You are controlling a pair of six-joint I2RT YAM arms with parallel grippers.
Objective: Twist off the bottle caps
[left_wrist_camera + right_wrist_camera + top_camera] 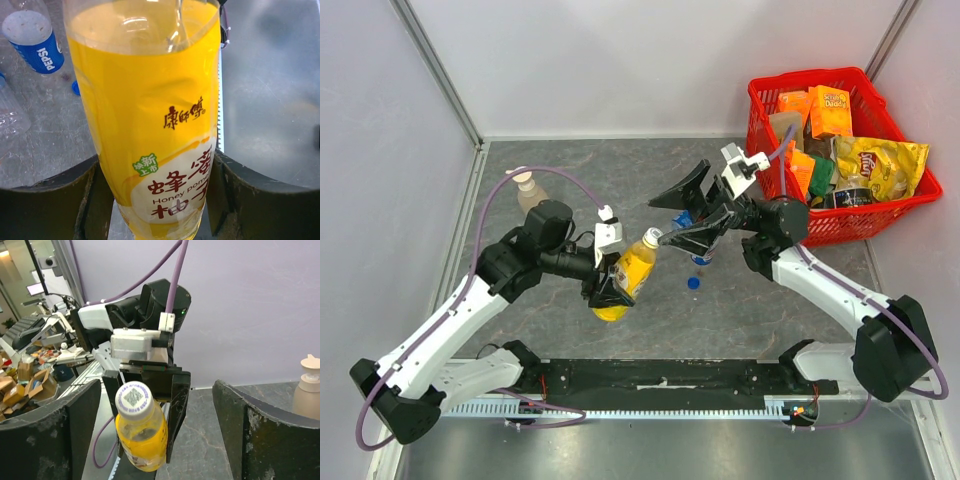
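Left tool [612, 288] grips the juice bottle [150, 125] labelled "Honey pome…"; right tool [678, 213] gapes wide, facing its white cap [133, 399].

Juice bottle [142, 440]: 6 o'clock, yellow-filled, neck towards lens.
White cap [133, 399]: on the neck, printed top facing lens.
Left gripper [145, 420]: clamped on the bottle's sides.
Right gripper fingers [50, 435]: 8 and 4 o'clock, wide apart, touching nothing.
Pump dispenser [307, 390]: 3 o'clock edge.

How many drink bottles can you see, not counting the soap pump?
3. The juice bottle is in the left gripper; a Pepsi-labelled bottle and a mostly cropped clear bottle sit on the table. The basket may hide more.
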